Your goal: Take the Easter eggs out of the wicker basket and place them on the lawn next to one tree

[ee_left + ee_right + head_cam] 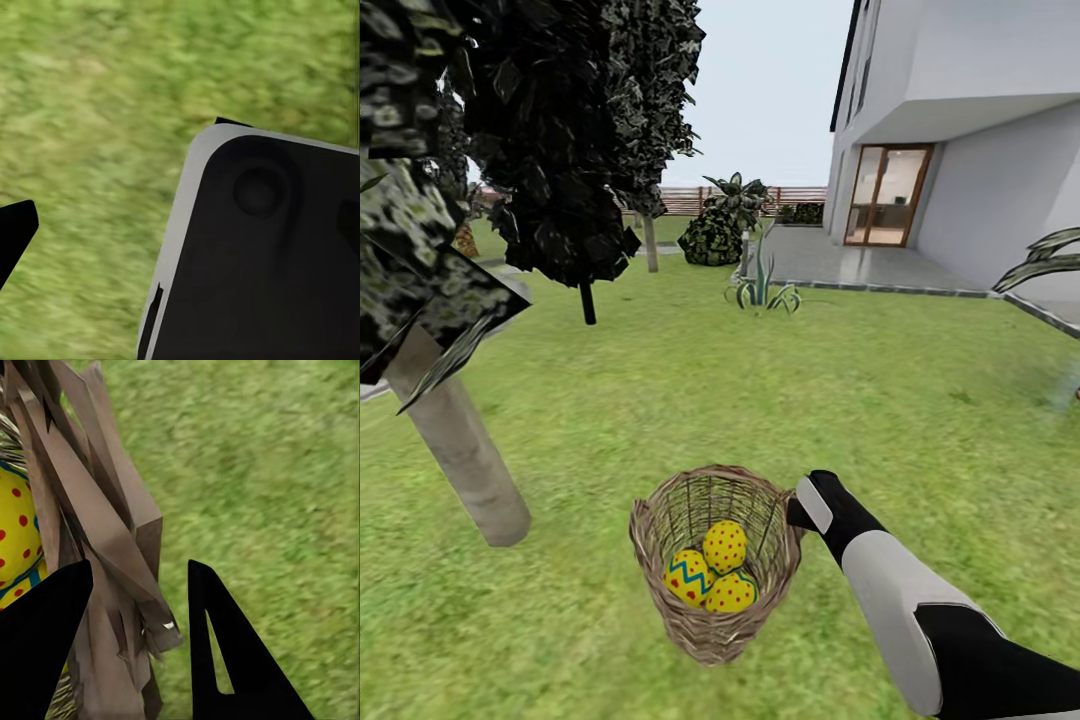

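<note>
Right gripper point(135, 645) fingers grip wicker basket point(712, 560) rim, lower centre; we carry it along with Easter eggs point(712, 578) still inside. Left fingers: cannot tell.

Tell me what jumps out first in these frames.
The wicker basket carried over the lawn, low in the head view, holds three yellow, red-dotted Easter eggs. The right gripper is at the basket's rim on its right side, holding it, one of its fingers on either side of the woven wall. To the basket's left leans the pale trunk of the tree, dark foliage above.
</note>
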